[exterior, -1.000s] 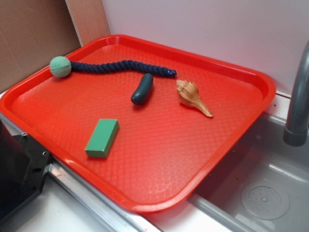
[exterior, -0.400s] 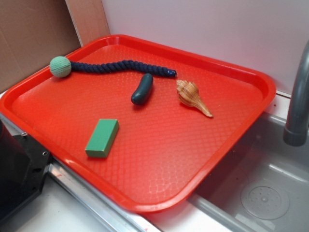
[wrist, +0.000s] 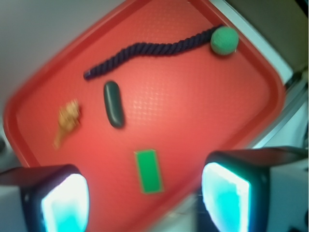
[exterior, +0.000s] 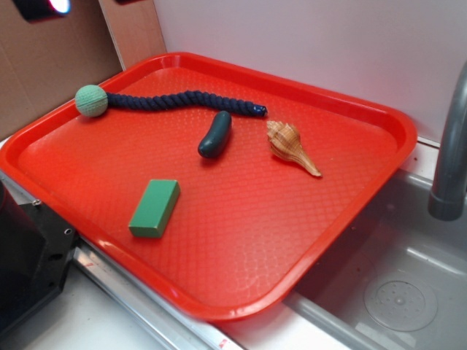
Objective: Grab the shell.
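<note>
The shell (exterior: 290,145) is a tan-orange ridged spiral lying right of centre on the red tray (exterior: 241,233), its thin point aimed at the tray's right side. In the wrist view the shell (wrist: 69,120) appears small and blurred at the left. My gripper (wrist: 145,200) hangs high above the tray, open, with both fingers wide apart and nothing between them. Only a dark bit of the arm (exterior: 44,7) shows at the top left corner of the exterior view, far from the shell.
A dark green cucumber-like piece (exterior: 214,134) lies just left of the shell. A navy rope (exterior: 182,99) with a pale green ball (exterior: 91,100) runs along the back. A green block (exterior: 155,208) sits nearer the front. A sink with a grey faucet (exterior: 449,146) is to the right.
A dark part of the arm with a lit spot has come into the top left corner of the exterior view. Nothing on the tray has moved.
</note>
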`<state>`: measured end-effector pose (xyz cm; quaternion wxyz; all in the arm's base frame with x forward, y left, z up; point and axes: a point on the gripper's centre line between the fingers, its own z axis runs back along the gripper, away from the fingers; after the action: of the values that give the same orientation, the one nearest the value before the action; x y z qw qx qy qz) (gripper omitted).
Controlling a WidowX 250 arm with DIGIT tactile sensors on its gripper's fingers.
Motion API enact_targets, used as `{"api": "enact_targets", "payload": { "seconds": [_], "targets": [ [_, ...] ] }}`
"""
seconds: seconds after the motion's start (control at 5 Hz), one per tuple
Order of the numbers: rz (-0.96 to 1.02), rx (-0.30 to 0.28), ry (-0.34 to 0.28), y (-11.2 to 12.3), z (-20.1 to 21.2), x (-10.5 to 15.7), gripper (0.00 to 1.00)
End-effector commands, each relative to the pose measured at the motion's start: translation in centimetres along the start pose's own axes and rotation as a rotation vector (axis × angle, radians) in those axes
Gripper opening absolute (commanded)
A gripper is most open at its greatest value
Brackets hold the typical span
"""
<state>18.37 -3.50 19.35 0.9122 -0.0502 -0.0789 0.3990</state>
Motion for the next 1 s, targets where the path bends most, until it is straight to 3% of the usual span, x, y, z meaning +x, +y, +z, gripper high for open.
{"api": "enact_targets", "payload": {
  "seconds": [0.0, 0.4, 0.8],
  "targets": [
    [0.282, -0.023, -0.052, -5.4, -5.0, 1.8, 1.00],
    [0.407, 0.015, -0.039, -9.4, -11.2, 2.9, 1.00],
    [0.365, 0.104, -0.065, -10.3, -16.4, 1.5, 1.00]
  ]
}}
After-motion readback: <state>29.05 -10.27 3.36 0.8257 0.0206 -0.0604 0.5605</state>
